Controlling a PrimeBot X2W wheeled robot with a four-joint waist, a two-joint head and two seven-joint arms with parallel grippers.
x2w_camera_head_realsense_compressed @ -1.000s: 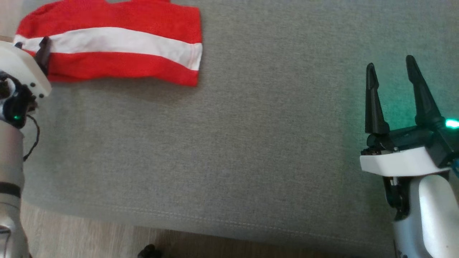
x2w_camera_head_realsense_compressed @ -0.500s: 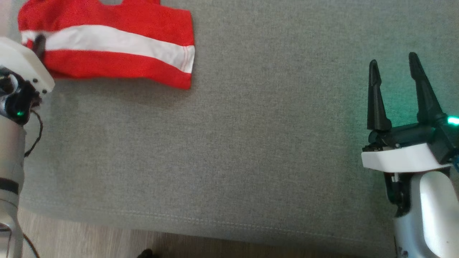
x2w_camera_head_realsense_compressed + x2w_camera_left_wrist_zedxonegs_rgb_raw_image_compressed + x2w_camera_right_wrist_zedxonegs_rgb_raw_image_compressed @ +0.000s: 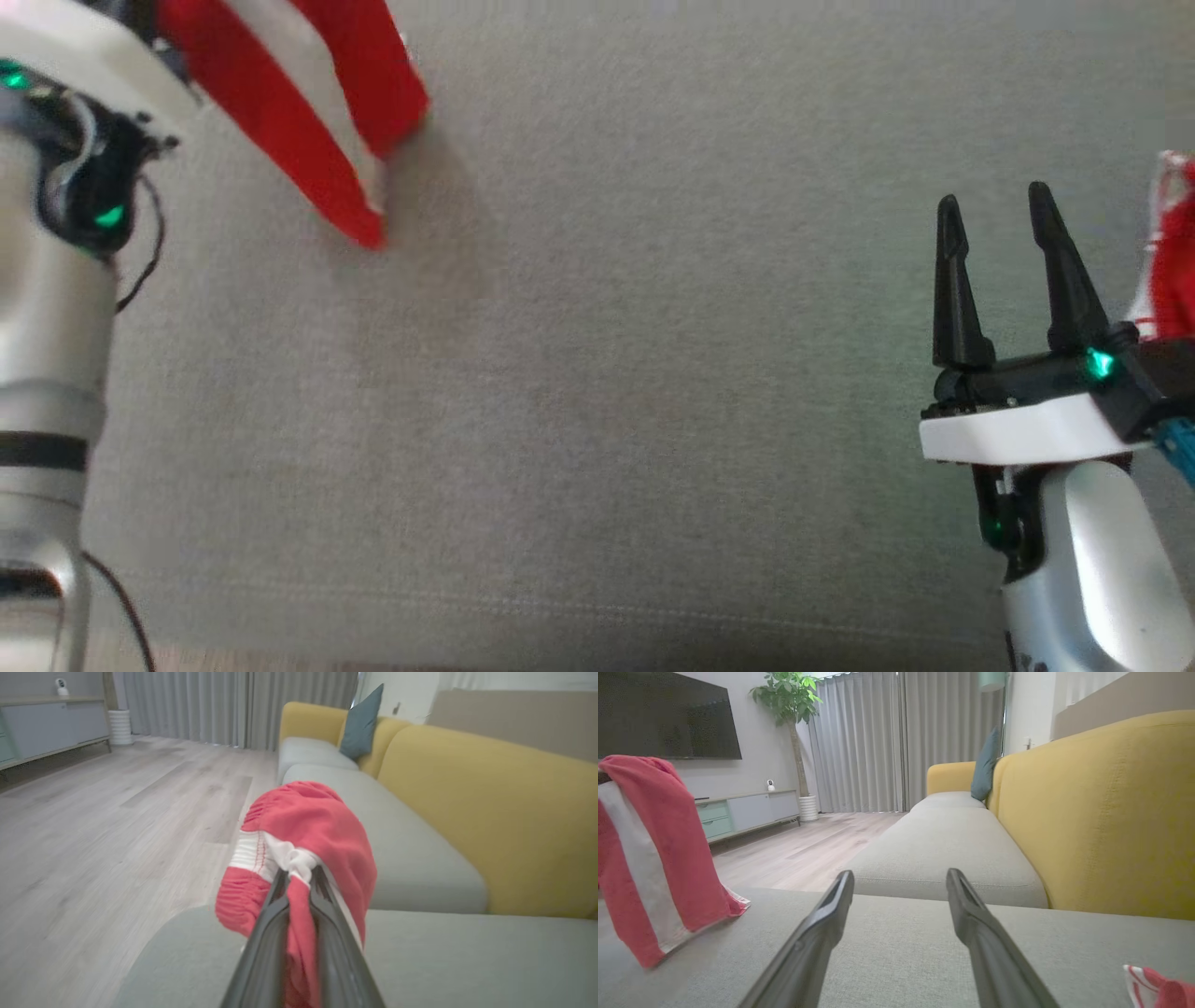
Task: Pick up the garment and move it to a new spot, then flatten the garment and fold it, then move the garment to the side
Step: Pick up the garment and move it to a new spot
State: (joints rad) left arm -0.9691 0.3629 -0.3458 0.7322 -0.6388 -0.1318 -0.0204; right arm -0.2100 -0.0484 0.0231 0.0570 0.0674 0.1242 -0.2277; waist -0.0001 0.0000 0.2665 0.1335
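Note:
The garment (image 3: 280, 131) is red with a white stripe. It hangs off the grey sofa seat (image 3: 607, 373) at the upper left, with its lower corner close to the cushion. My left gripper (image 3: 154, 14) is shut on its bunched edge. In the left wrist view the fingers (image 3: 299, 872) pinch white and red cloth (image 3: 317, 826) between them. My right gripper (image 3: 994, 210) stands open at the lower right, nothing between its fingers (image 3: 900, 877). From the right wrist view the garment (image 3: 658, 858) dangles at the left.
A second red and white cloth (image 3: 1174, 261) lies at the right edge of the seat, just beside my right gripper, and it appears again (image 3: 1157, 989). A yellow backrest (image 3: 1087, 812) runs along the right side. Wooden floor (image 3: 93, 835) lies past the seat's edge.
My left gripper has shut on the garment's left end and raised it, so the garment now hangs instead of lying flat. The head view has shifted too. My right gripper stays open.

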